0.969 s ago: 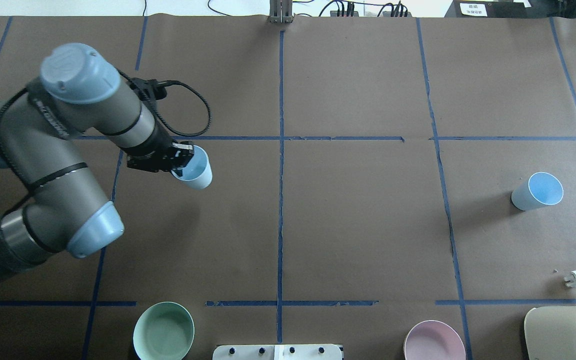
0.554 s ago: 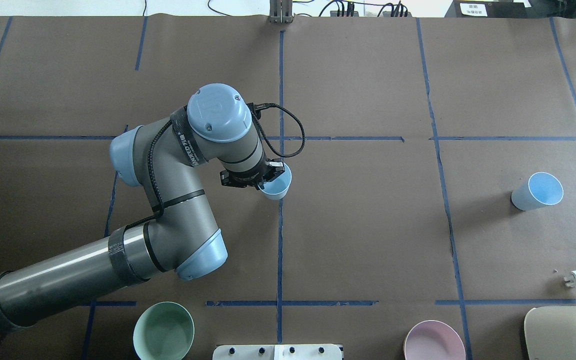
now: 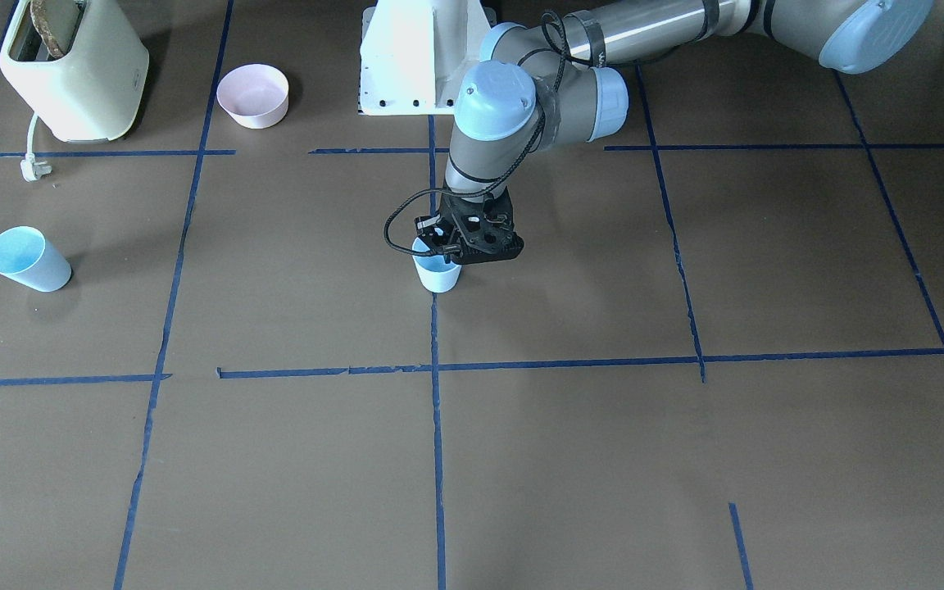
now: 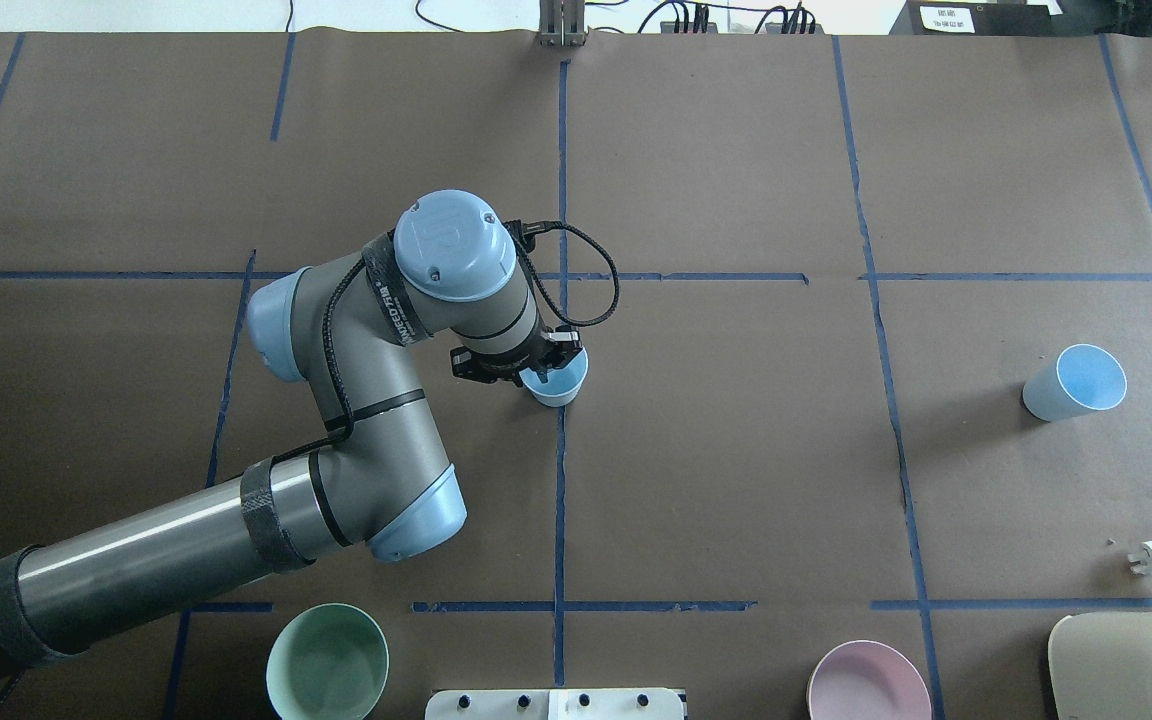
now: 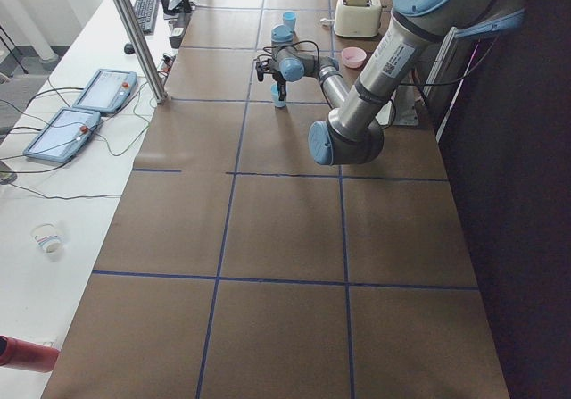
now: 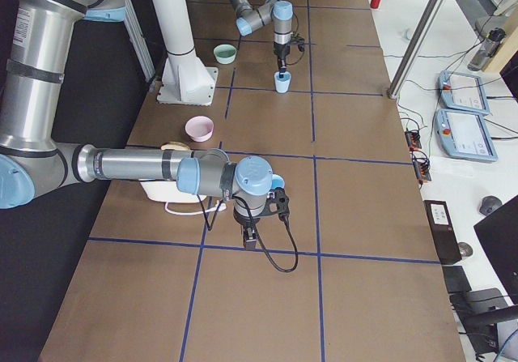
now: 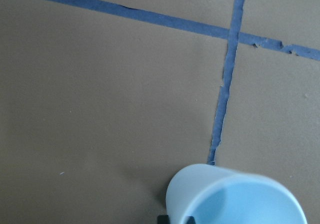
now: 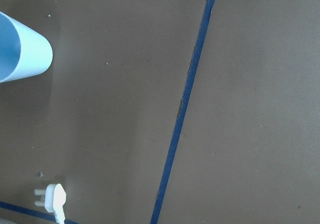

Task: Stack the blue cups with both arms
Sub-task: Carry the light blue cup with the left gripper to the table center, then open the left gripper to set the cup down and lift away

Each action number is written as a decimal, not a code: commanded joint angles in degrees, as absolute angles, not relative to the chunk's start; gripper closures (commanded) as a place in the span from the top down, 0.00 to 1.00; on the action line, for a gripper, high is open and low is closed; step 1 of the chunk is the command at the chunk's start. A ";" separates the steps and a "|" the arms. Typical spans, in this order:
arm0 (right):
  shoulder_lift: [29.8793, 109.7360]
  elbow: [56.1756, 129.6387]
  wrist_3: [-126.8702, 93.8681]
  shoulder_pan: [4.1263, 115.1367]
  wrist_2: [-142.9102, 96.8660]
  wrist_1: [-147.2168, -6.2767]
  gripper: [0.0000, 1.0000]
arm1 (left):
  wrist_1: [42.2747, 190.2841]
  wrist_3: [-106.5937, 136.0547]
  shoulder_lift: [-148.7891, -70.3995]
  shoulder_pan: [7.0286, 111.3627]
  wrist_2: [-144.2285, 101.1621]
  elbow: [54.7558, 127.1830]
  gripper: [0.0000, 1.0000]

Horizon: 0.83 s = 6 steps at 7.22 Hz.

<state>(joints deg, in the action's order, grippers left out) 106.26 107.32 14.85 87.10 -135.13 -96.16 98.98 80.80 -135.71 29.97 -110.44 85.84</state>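
Note:
My left gripper (image 4: 539,372) is opening at the rim of one blue cup (image 4: 560,380), which stands upright on the centre tape line, on the table. It shows the same way in the front view, gripper (image 3: 446,250) over cup (image 3: 437,276), and the cup fills the lower edge of the left wrist view (image 7: 235,199). The second blue cup (image 4: 1074,382) stands alone far right, also visible in the front view (image 3: 25,258) and the right wrist view (image 8: 20,53). My right gripper (image 6: 252,232) shows only in the exterior right view; I cannot tell whether it is open or shut.
A mint-green bowl (image 4: 326,662) and a pink bowl (image 4: 868,685) sit near the robot's edge. A cream toaster (image 4: 1126,660) with its white plug (image 4: 1151,560) is at the near right. The white pedestal (image 3: 423,57) stands between the bowls.
My left arm has swung right with the blue cup, from the left part of the table to the centre tape line, and lowered it slightly. The second cup has not moved.

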 commanded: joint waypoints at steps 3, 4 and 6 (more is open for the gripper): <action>106.17 107.40 14.85 87.10 -135.18 -96.15 1.00 | 83.83 70.38 -131.69 34.52 -113.46 101.27 1.00; 105.21 107.40 14.77 87.10 -135.26 -96.15 1.00 | 80.63 61.61 -125.40 36.89 -113.55 108.56 1.00; 104.50 107.40 14.77 87.10 -135.52 -96.15 1.00 | 80.59 43.41 -110.64 44.08 -116.17 118.09 1.00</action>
